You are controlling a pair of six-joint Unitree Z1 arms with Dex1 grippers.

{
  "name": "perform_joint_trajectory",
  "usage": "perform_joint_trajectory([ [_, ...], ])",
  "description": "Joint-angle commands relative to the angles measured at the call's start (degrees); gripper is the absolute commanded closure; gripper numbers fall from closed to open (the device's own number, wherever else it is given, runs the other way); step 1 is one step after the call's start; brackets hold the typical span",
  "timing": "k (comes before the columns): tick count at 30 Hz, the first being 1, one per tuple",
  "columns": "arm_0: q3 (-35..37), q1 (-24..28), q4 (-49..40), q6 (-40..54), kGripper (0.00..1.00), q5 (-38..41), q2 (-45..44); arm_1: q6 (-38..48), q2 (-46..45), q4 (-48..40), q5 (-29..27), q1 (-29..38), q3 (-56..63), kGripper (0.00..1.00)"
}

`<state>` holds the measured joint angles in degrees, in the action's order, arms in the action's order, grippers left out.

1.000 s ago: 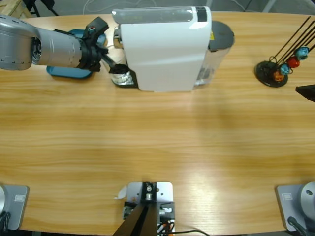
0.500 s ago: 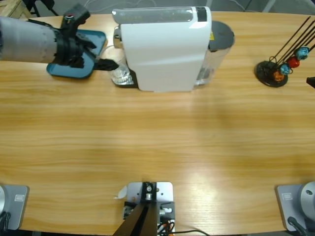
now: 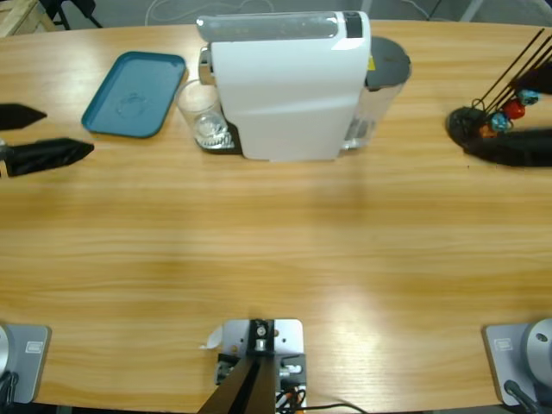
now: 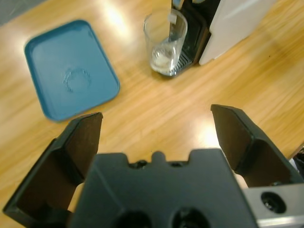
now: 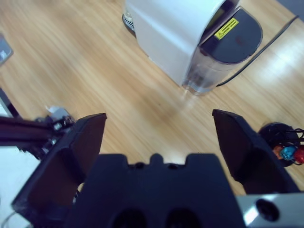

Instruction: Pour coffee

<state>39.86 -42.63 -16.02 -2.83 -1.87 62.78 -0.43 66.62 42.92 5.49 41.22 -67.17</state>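
A clear glass cup (image 3: 202, 121) (image 4: 166, 45) stands on the drip tray under the spout of the white coffee machine (image 3: 289, 86) (image 4: 237, 23) (image 5: 175, 28). Its bottom looks pale, and no dark coffee shows in it. My left gripper (image 3: 69, 130) (image 4: 156, 121) is open and holds nothing, at the table's left edge, well left of the cup. At the right edge my right gripper (image 3: 509, 121) (image 5: 159, 123) is also open with nothing in it, and its wrist view looks down on the machine's grey-lidded water tank (image 5: 232, 38).
A teal tray (image 3: 135, 93) (image 4: 71, 88) with nothing on it lies left of the cup. A black capsule stand with coloured capsules (image 3: 483, 121) (image 5: 285, 145) sits at the right, close to the right gripper. Bare wood spans the table's middle and front.
The left arm has let go at the cup and pulled back to the table's left edge, uncovering the tray. The right gripper has come further in from the right edge, beside the capsule stand.
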Motion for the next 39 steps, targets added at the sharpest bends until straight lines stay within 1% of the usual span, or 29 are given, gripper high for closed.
perform_joint_trajectory([
  [1, -4.44, -0.96, -0.63, -1.83, 0.009, -0.77, -1.94, -5.79, 17.44, 7.93, 2.76, -8.49, -15.61, 1.000],
  [3, -4.95, -0.96, -0.24, -1.83, 0.009, -0.85, -2.88, -7.35, 22.65, 11.22, 0.51, -8.60, -20.43, 1.000],
  [4, -5.23, -0.96, -0.06, -1.83, 0.009, -0.84, -3.37, -8.51, 24.53, 11.48, -0.53, -8.61, -21.76, 1.000],
  [7, -5.88, -0.96, 0.60, -1.83, 0.009, -0.85, -4.37, -11.24, 28.73, 13.52, -0.65, -8.60, -27.00, 1.000],
  [12, -6.08, -0.96, 0.81, -1.83, 0.009, -0.84, -4.41, -11.43, 35.23, 18.58, -0.23, -8.49, -37.60, 1.000],
  [18, -6.11, -0.96, 0.90, -1.83, 0.009, -0.77, -4.09, -11.41, 43.63, 24.45, -0.92, -6.40, -50.31, 1.000],
  [28, -6.09, -0.96, 0.99, -1.83, 0.009, -0.77, -3.63, -11.43, 46.39, 24.93, -1.21, -6.15, -51.77, 1.000],
  [39, -6.04, -0.96, 0.99, -1.83, 0.009, -0.59, -3.53, -11.52, 48.36, 26.04, -4.11, -6.15, -54.77, 1.000],
])
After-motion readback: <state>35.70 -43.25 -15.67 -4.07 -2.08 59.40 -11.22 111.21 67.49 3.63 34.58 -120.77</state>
